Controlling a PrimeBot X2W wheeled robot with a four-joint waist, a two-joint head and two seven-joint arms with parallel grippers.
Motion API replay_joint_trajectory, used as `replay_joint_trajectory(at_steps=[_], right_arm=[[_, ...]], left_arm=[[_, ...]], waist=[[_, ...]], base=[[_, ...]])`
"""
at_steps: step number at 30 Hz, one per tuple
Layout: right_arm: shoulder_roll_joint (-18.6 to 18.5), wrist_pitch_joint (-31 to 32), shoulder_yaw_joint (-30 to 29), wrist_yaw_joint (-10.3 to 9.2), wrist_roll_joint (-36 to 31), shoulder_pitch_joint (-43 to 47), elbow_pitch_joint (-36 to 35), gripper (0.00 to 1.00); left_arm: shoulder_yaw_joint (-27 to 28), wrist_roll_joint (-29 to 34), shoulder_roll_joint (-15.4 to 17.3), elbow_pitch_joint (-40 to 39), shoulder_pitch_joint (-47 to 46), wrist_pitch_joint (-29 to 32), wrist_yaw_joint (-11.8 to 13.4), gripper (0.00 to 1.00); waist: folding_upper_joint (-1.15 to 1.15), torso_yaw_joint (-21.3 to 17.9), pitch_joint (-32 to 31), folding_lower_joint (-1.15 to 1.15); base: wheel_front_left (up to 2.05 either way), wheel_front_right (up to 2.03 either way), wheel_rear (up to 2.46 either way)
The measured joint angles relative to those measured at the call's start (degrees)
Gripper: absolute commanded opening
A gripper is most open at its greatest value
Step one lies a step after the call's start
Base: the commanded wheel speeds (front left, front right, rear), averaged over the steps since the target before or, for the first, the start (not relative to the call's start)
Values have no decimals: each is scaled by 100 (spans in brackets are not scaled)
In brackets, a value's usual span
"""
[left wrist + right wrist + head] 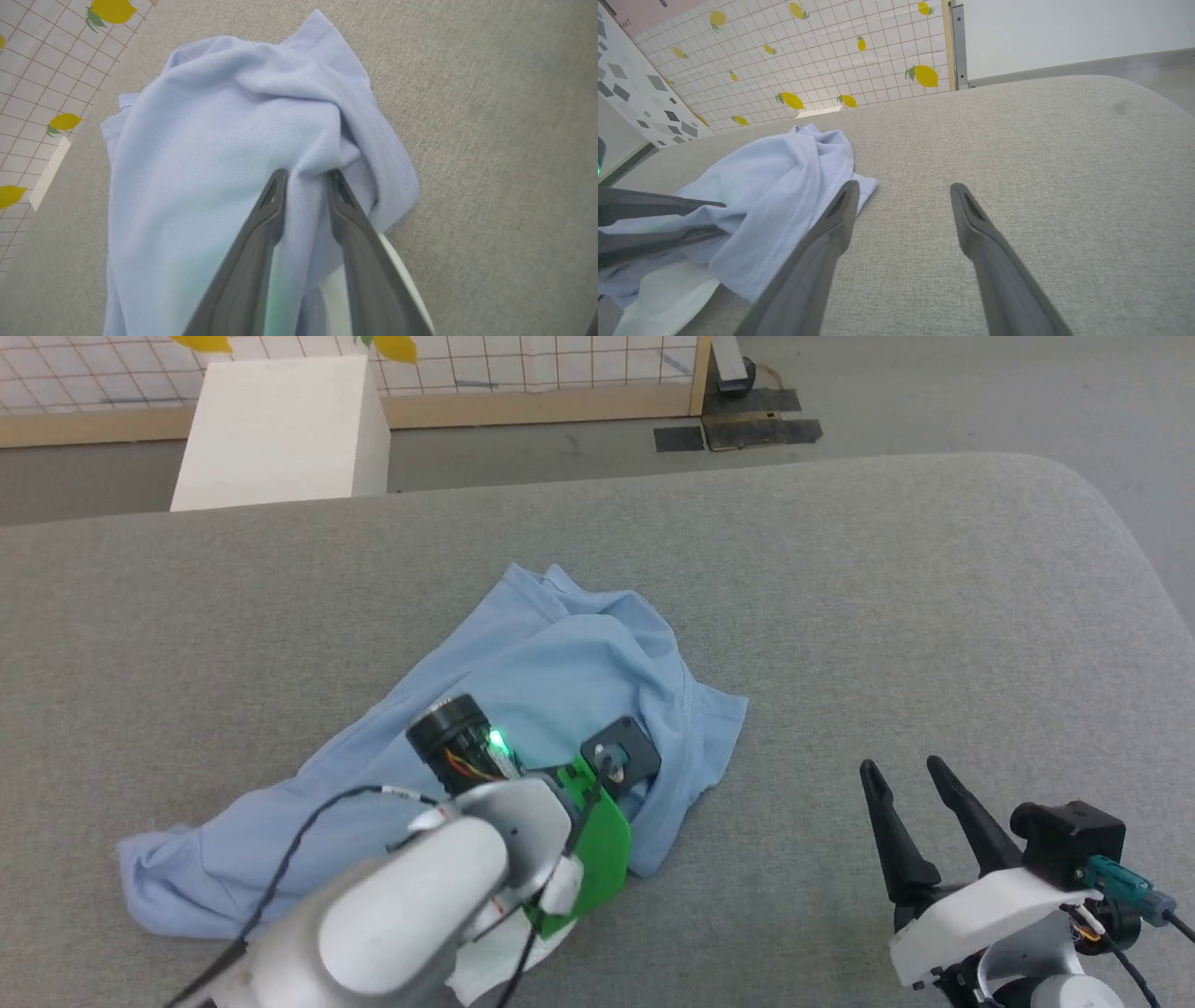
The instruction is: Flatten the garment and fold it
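The garment [523, 681] lies bunched, long axis near-left to far-right.

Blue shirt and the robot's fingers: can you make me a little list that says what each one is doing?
thing: light blue knit short-sleeved shirt, crumpled in a heap
lies on: grey woven fabric surface
left fingers: partly open, closing on a fold of the shirt
right fingers: open, holding nothing, over the surface beside the shirt
flattened: not yet
folded: not yet
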Motion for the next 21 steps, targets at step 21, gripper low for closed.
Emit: replay_joint_trajectory(at_steps=[21], right_arm=[[0,-151,86,0,121,-252,96,100]], left_arm=[[2577,-784,1881,1360,-1178,-1575,1925,0]], waist=[[0,-155,611,0]], base=[[0,0,0]])
